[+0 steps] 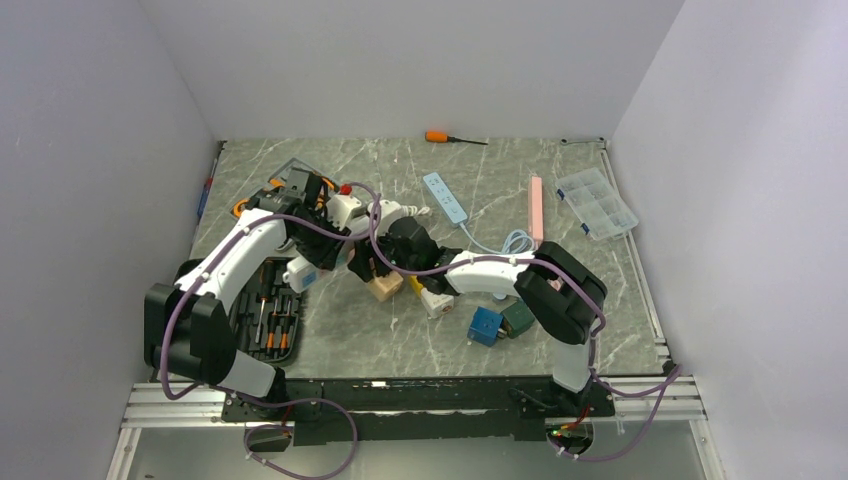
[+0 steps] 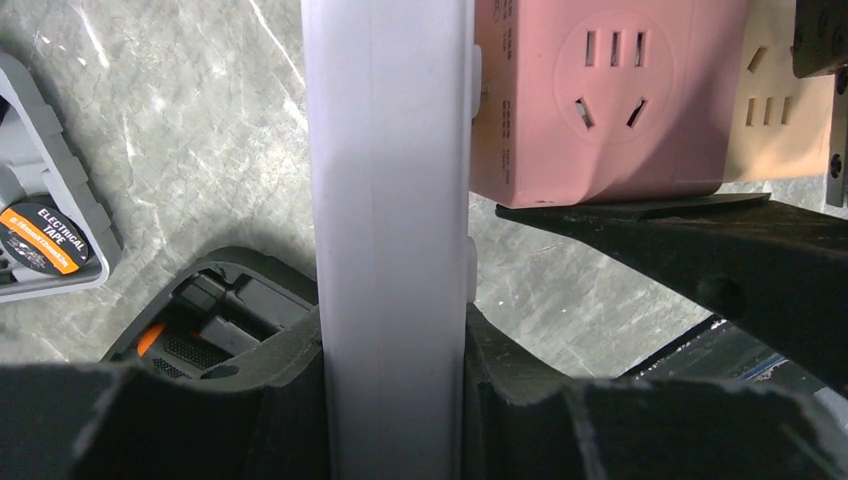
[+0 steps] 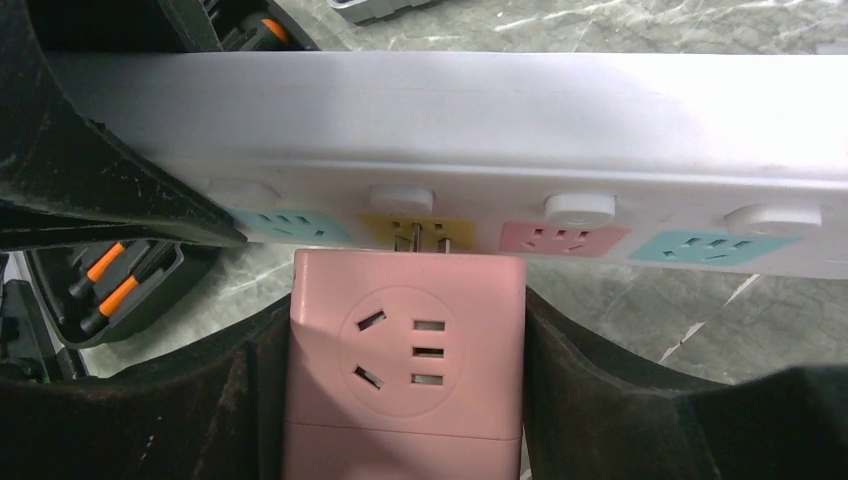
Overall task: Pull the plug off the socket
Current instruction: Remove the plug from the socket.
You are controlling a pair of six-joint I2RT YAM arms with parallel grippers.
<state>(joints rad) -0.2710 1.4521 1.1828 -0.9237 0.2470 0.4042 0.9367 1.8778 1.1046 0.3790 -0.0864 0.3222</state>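
Observation:
My left gripper is shut on a long white power strip, which also spans the right wrist view. It has a row of coloured sockets. My right gripper is shut on a pink cube plug, which also shows in the left wrist view. The plug sits in front of the yellow socket. Its metal prongs show in a narrow gap between plug and strip. In the top view the plug is partly hidden by the gripper.
The beige far part of the held plug sticks out of my right gripper, a white plug beside it. An open tool case lies at left. Blue and green cubes lie right. A blue strip, pink strip and clear organizer lie behind.

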